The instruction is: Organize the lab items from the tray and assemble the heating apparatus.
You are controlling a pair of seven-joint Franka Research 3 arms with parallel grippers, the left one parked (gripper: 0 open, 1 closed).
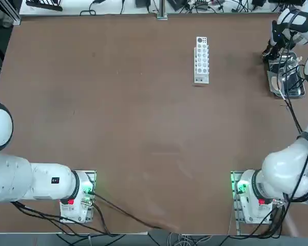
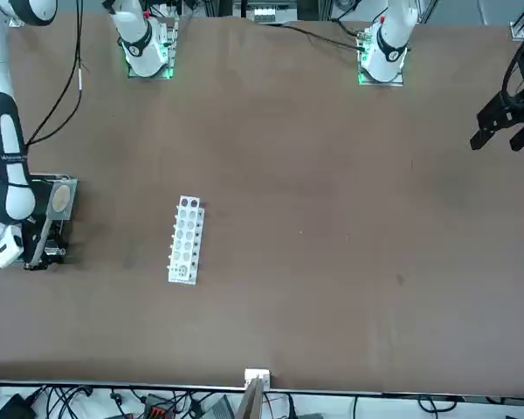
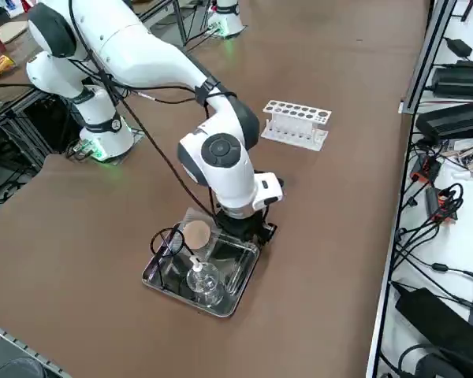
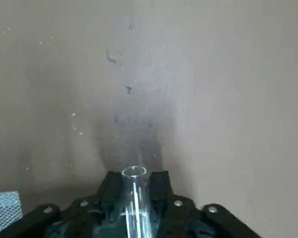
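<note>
The shiny metal tray [image 3: 153, 278] lies at the table's right edge. In it stand the clear glass burner [image 3: 203, 281] and the black wire ring stand [image 3: 170, 245], with the grey mesh with a tan centre [image 3: 195, 234] leaning at its back. My right gripper [image 3: 251, 230] is low at the tray's far end. In the wrist view the gripper [image 4: 135, 186] is shut on a thin clear glass tube [image 4: 134, 201], over bare table, with a mesh corner [image 4: 2, 210] at the side. From overhead, the gripper [image 1: 274, 51] sits just beyond the tray [image 1: 273, 84].
A white holed rack [image 1: 201, 59] stands on the far middle of the table, also visible in the side view [image 3: 296, 124] beyond the arm. Cables and equipment crowd the bench past the table's far edge [image 3: 457, 110].
</note>
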